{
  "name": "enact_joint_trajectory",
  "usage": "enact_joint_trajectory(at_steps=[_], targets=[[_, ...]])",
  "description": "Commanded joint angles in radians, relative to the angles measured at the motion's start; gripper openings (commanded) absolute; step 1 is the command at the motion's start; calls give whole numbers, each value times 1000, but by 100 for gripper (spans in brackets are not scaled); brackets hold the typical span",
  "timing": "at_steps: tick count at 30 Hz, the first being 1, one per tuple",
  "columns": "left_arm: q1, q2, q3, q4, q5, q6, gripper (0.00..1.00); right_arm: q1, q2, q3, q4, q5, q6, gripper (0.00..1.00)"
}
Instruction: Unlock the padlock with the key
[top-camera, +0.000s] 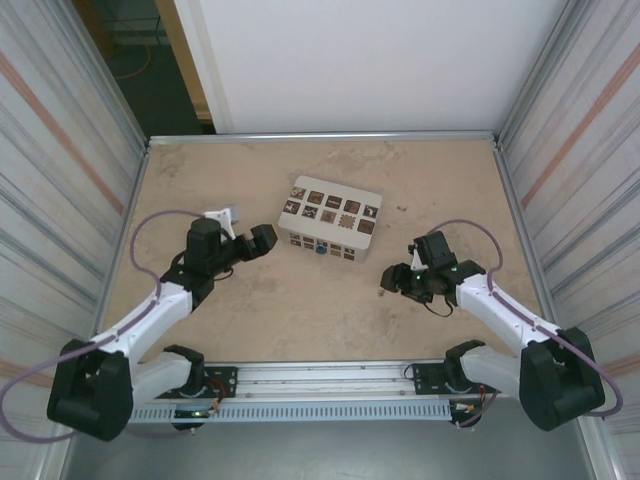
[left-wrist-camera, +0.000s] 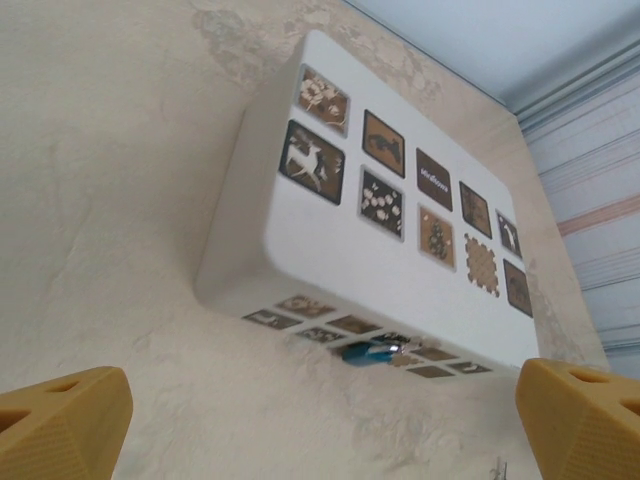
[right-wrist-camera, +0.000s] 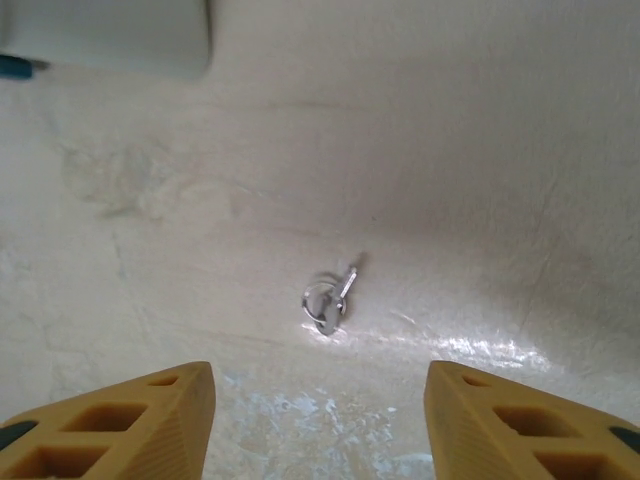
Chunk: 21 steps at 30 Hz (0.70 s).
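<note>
While the 2 pincers stood spread wide, the padlock (left-wrist-camera: 372, 351) sat against the near side of the white box (left-wrist-camera: 380, 250), blue body low on the patterned face. Left pincer (left-wrist-camera: 320, 425): fingers well apart, gripping nothing; padlock ahead of it, between the fingers' lines, not touched. Right pincer (right-wrist-camera: 318, 420): likewise gaping and empty. Key (right-wrist-camera: 330, 297) on its ring lay flat on the bench (right-wrist-camera: 480, 150) just ahead of this pincer, centred between its fingers, apart from both.
</note>
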Motion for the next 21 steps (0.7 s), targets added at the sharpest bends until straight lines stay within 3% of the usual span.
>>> enact_joint_trajectory(at_steps=[1, 11, 21], targets=[[-2, -71, -39, -29, -56, 0, 99, 16, 24, -19, 69, -14, 81, 51], [-2, -120, -45, -53, -78, 15, 99, 42, 111, -25, 128, 6, 136, 32], [-1, -108, -48, -53, -81, 23, 99, 75, 154, -22, 136, 49, 164, 27]])
